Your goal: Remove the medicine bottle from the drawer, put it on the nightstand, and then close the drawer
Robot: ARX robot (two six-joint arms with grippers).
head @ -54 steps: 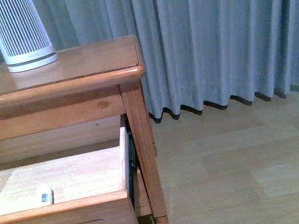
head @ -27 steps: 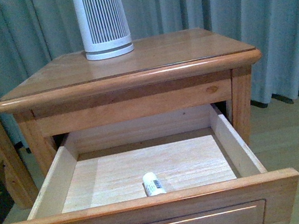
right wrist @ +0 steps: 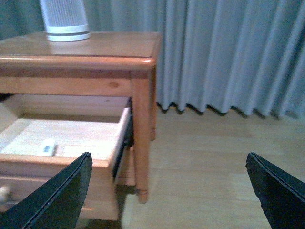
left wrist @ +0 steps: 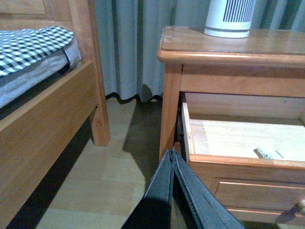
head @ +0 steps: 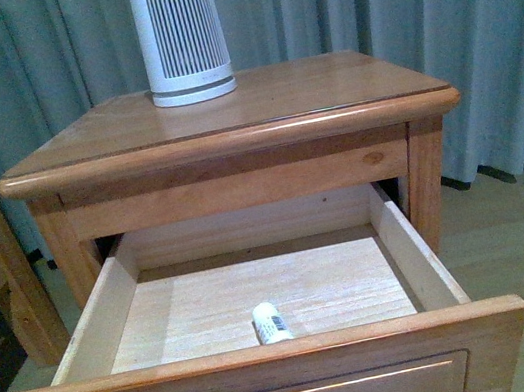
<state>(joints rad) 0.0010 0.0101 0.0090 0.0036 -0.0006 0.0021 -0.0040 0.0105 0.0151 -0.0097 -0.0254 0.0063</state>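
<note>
Both grippers hang outside the drawer [head: 412, 266], holding nothing: my left gripper [left wrist: 172, 160] has its fingers pressed together, my right gripper [right wrist: 167, 157] is spread wide. The medicine bottle [head: 271, 322] lies on its side just behind the front panel, so I could clip that panel or set it rolling. Farther back, a careless set-down on the nightstand [head: 325, 93] could knock the ribbed tower [head: 179, 33].

Nothing here can be read; the medicine bottle [head: 270, 322] in the drawer [head: 368, 334] bears dark print too small to make out.
</note>
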